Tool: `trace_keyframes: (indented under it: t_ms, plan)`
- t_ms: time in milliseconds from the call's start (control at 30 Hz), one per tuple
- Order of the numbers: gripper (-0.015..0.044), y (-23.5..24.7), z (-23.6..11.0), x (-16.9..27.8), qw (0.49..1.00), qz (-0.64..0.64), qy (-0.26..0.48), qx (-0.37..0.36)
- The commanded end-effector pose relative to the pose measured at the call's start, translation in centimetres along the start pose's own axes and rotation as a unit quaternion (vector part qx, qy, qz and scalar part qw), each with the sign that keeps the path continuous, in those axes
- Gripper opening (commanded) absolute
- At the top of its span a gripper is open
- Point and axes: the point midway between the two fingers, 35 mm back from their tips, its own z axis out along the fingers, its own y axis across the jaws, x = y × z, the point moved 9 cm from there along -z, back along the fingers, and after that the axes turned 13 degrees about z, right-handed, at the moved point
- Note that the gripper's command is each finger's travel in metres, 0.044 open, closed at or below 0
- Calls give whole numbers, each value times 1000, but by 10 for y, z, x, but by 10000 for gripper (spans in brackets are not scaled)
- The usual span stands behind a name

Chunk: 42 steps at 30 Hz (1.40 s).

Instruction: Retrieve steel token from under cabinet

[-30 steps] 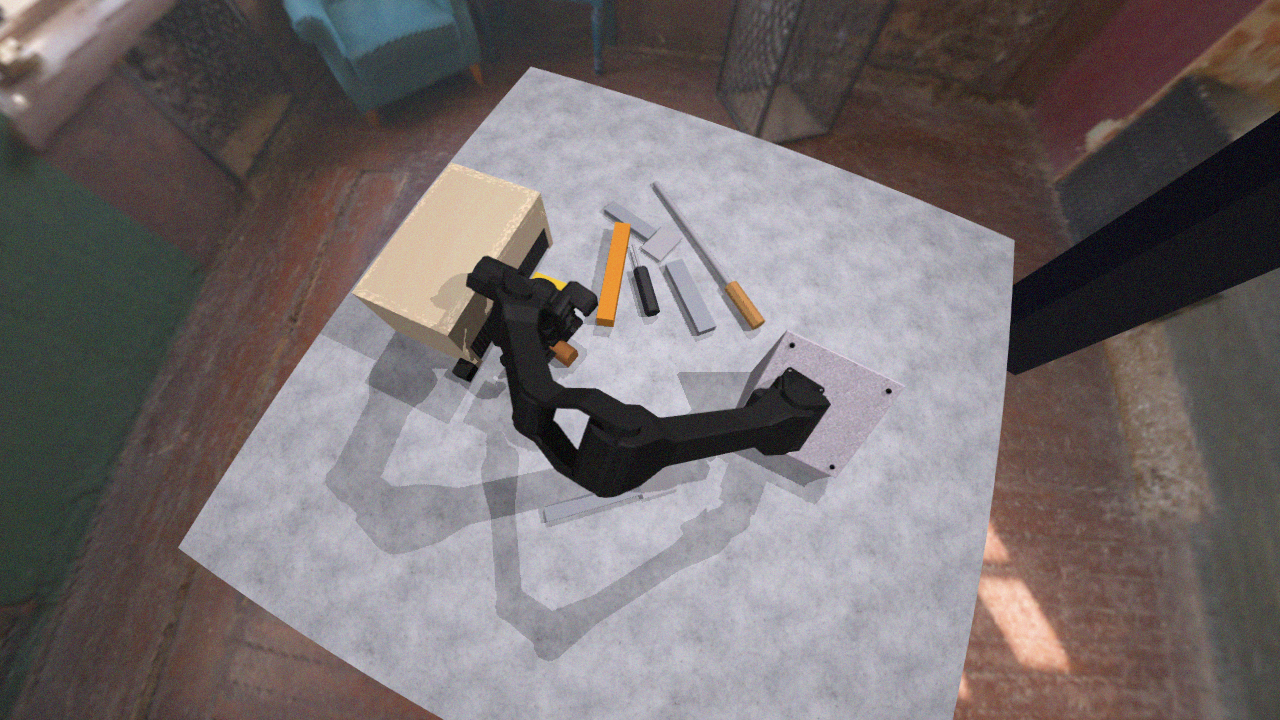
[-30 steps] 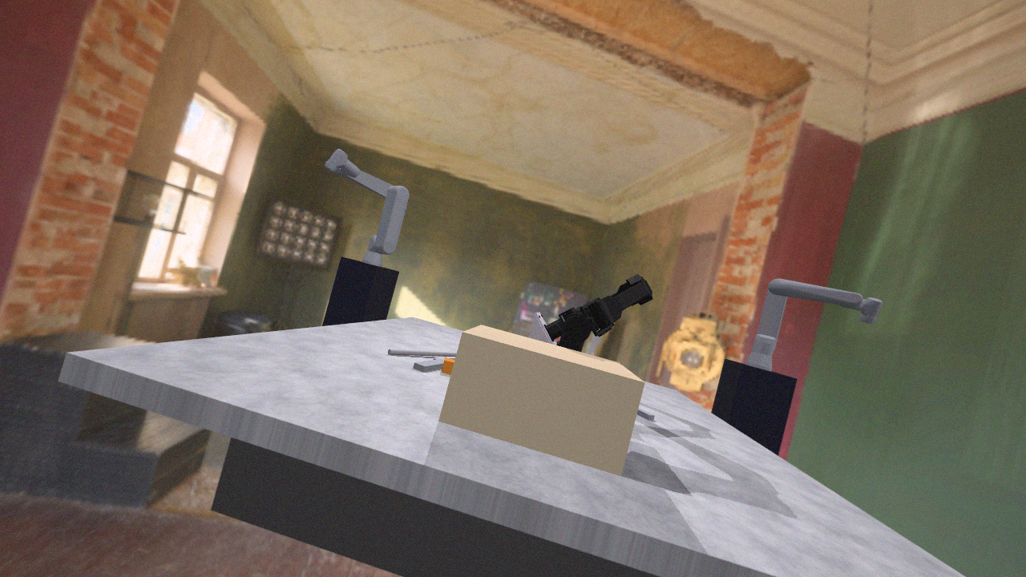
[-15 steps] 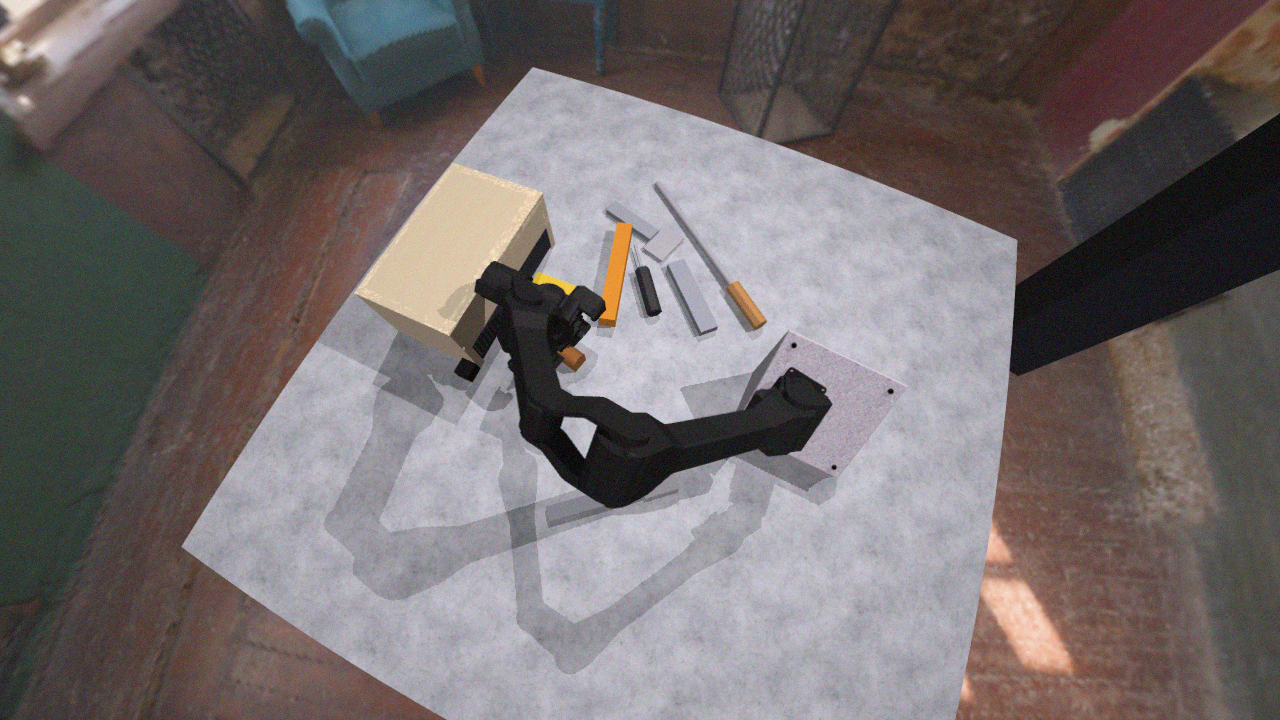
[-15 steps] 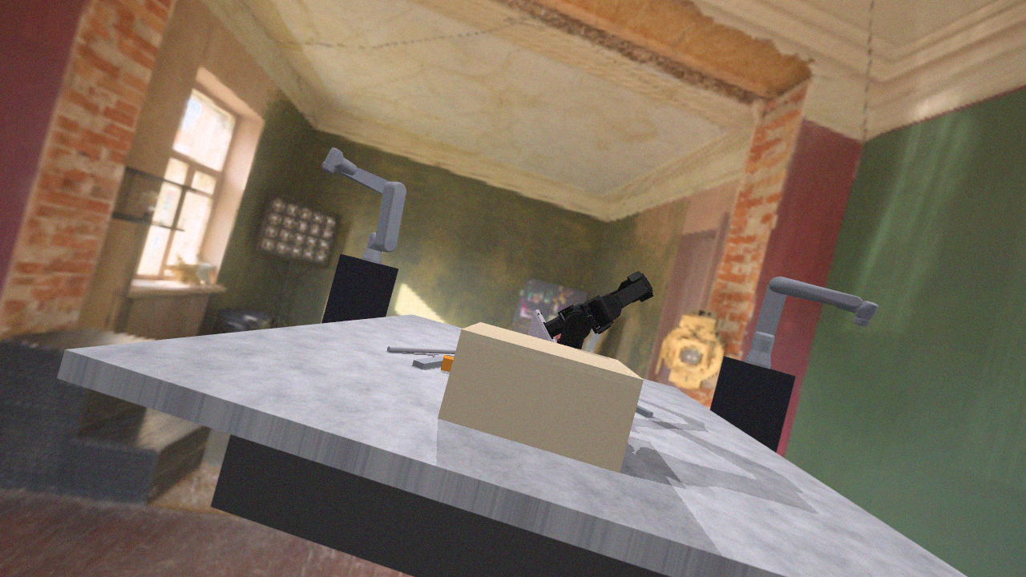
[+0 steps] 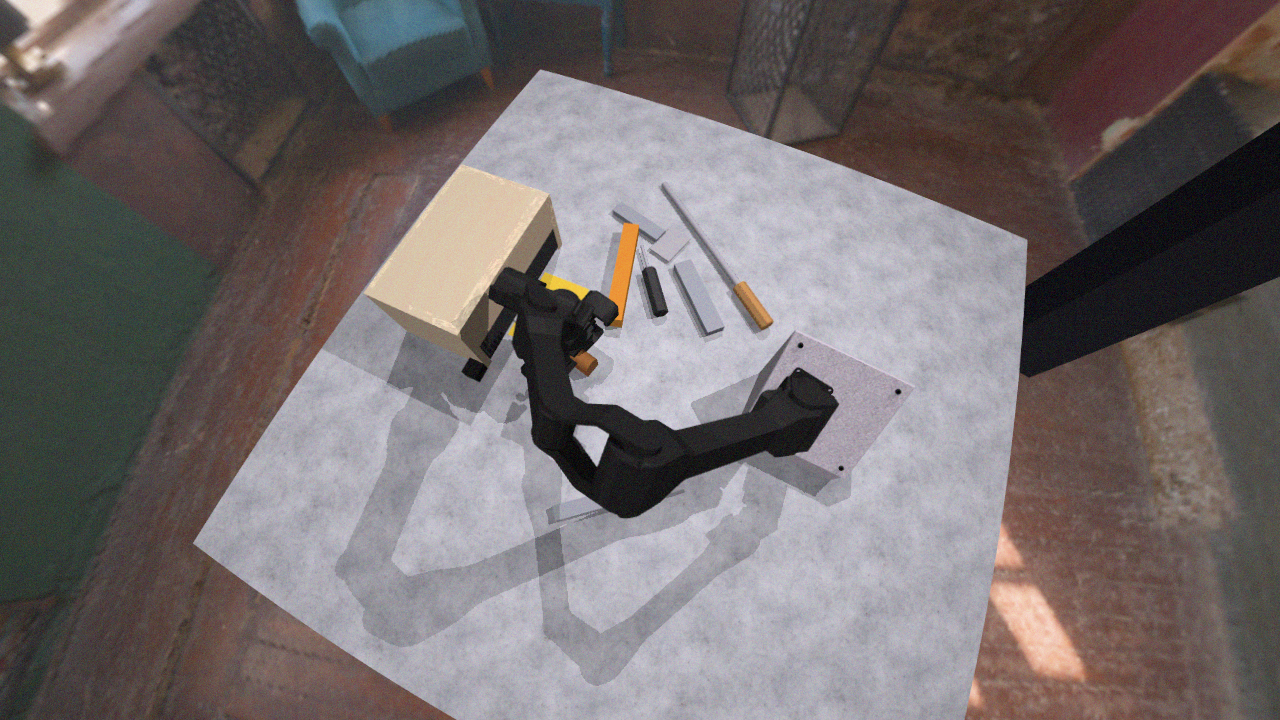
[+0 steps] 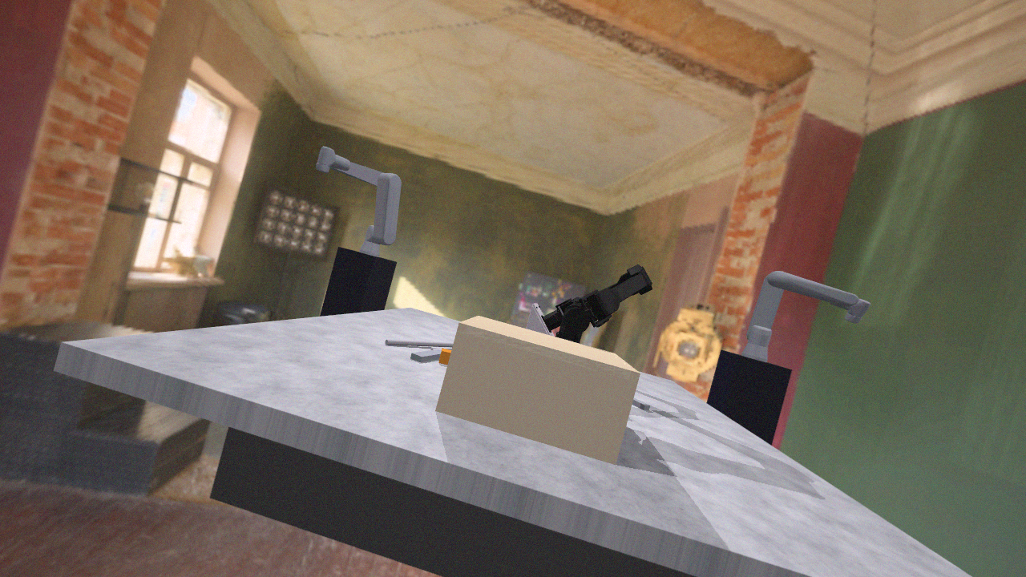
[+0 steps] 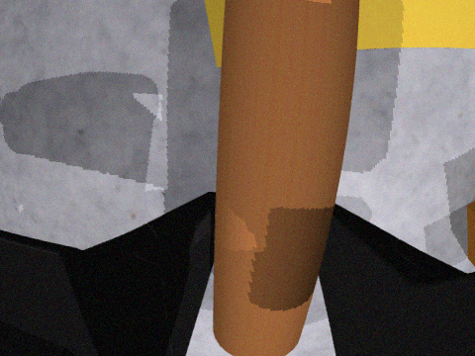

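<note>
My gripper (image 5: 577, 344) (image 7: 268, 210) is shut on the brown wooden handle (image 5: 586, 362) (image 7: 284, 158) of a tool, low over the table just in front of the beige cabinet (image 5: 456, 255) (image 6: 534, 391). The handle points toward the yellow marked area (image 5: 565, 286), which my arm partly covers. The tool's far end is hidden by my wrist. The cabinet's dark slotted base (image 5: 476, 365) shows at its near corner. The steel token is not visible in any view. In the exterior view only my upper arm (image 6: 595, 301) shows behind the cabinet.
To the right of the marked area lie an orange bar (image 5: 624, 273), a small black-handled tool (image 5: 655, 291), a grey bar (image 5: 698, 295), two small grey plates (image 5: 637, 220) (image 5: 668, 245) and a long rod with a wooden handle (image 5: 716, 259). A grey strip (image 5: 572, 510) lies under my elbow.
</note>
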Motion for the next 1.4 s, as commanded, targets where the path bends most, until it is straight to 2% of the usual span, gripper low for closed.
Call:
trace_keyframes:
  t_ms: [0,1367]
  plan:
    - [0,-2,1,7,1000,4,2,1]
    - [0,-9,1,47,1000,5,3,2]
